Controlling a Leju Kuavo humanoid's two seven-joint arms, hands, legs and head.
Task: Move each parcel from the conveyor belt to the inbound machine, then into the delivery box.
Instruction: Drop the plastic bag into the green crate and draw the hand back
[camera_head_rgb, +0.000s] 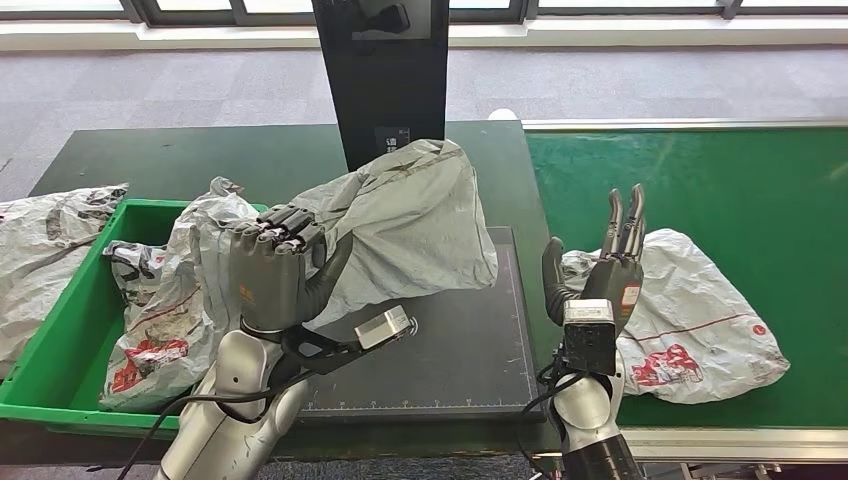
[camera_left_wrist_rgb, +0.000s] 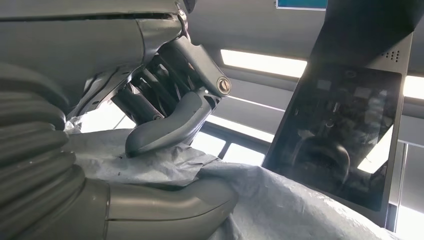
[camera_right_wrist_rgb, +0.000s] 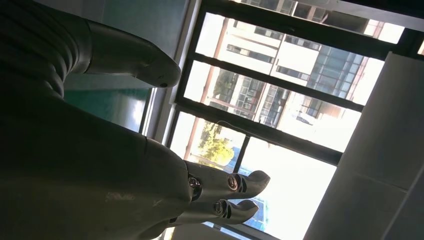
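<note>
My left hand (camera_head_rgb: 275, 275) grips a grey plastic parcel (camera_head_rgb: 410, 225) and holds it up over the dark flat plate of the inbound machine (camera_head_rgb: 450, 350). In the left wrist view the thumb and curled fingers (camera_left_wrist_rgb: 165, 115) clamp the crinkled grey parcel (camera_left_wrist_rgb: 280, 210). My right hand (camera_head_rgb: 605, 270) stands upright and open, fingers straight, at the near left edge of the green conveyor belt (camera_head_rgb: 720, 180). A white parcel with red print (camera_head_rgb: 700, 330) lies on the belt just right of that hand. The green delivery box (camera_head_rgb: 60, 350) at the left holds grey and white parcels (camera_head_rgb: 165, 300).
The machine's black screen post (camera_head_rgb: 385, 70) rises behind the plate, directly behind the held parcel; the screen (camera_left_wrist_rgb: 345, 135) also faces the left wrist camera. Another grey bag (camera_head_rgb: 45, 250) lies outside the box on its left. Windows (camera_right_wrist_rgb: 280, 100) lie beyond my right hand.
</note>
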